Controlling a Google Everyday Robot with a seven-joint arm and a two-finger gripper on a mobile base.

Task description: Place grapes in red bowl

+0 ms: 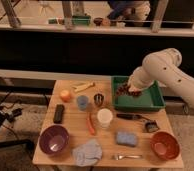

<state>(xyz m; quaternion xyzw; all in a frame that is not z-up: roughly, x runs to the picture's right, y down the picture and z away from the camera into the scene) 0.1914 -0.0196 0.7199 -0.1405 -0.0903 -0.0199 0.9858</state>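
My gripper [127, 90] is at the end of the white arm, over the left part of the green tray [157, 102] at the back right of the table. It is shut on the grapes [122, 90], a small dark reddish-brown bunch hanging well above the tray's floor. The red bowl [165, 145] stands at the table's front right corner, well in front of the gripper, and holds nothing.
A purple bowl [54, 139] is at front left. An orange [65, 95], a black remote [59, 113], a blue cup [82, 102], a metal cup [98, 99] and a white cup [104, 118] stand mid-table. A blue sponge [125, 138], grey cloth [87, 151] and fork [126, 157] lie in front.
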